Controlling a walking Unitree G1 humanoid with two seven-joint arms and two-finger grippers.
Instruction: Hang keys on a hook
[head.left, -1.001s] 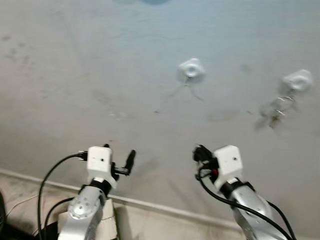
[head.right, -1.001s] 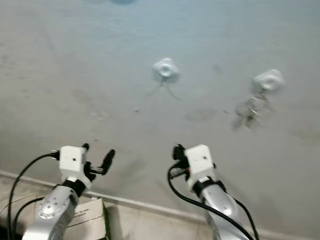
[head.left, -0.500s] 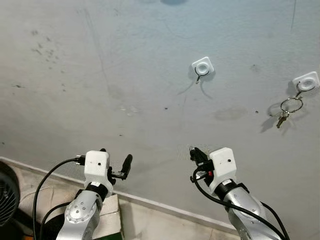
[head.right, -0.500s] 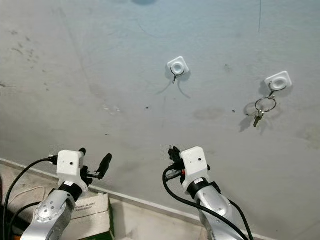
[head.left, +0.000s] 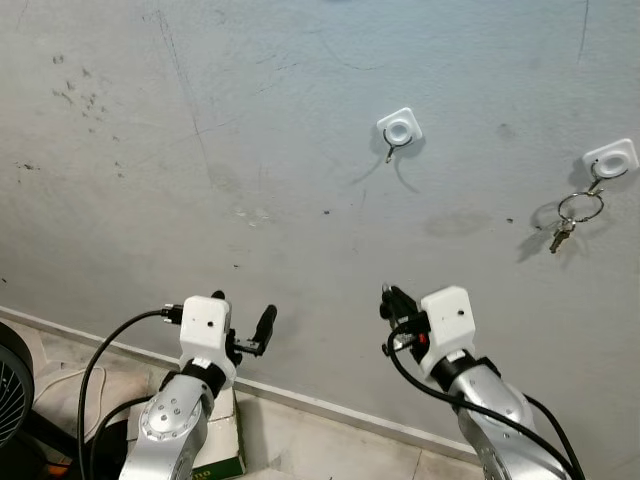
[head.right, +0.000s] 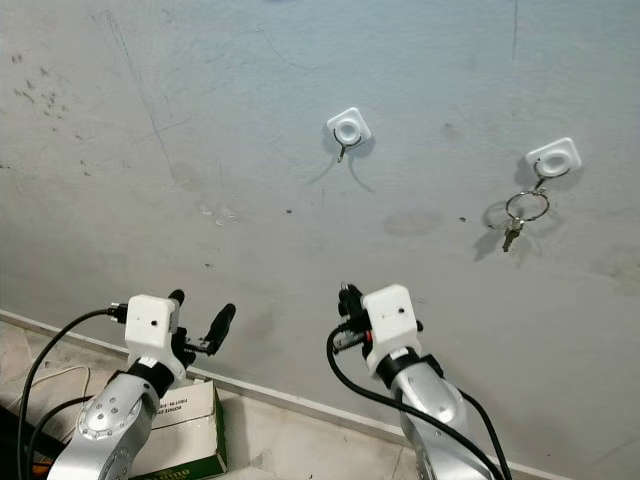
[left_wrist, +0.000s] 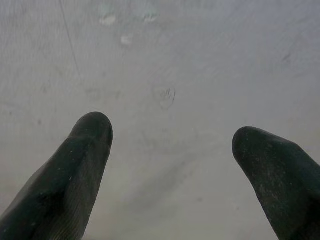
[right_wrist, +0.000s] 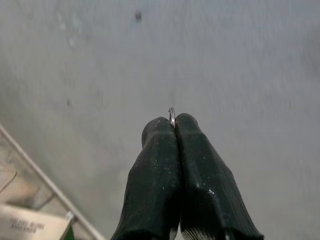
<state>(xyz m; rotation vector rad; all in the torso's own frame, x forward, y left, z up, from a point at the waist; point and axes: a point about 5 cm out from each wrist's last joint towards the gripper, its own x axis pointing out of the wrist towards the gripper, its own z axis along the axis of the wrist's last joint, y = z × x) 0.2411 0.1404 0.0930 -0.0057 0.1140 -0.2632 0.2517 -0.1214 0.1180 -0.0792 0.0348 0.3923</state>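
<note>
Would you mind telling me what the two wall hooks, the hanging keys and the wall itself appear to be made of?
Hooks: white glossy bases, probably plastic, each with a thin dark wire hook, likely metal. Keys: a thin shiny ring with glints, so metal. Wall: matte grey, scuffed and stained, looks like painted plaster or concrete.

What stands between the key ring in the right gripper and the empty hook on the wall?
Nothing visible. The right gripper pinches the key ring below the empty hook; bare wall lies between. The other hook already holds keys.
</note>
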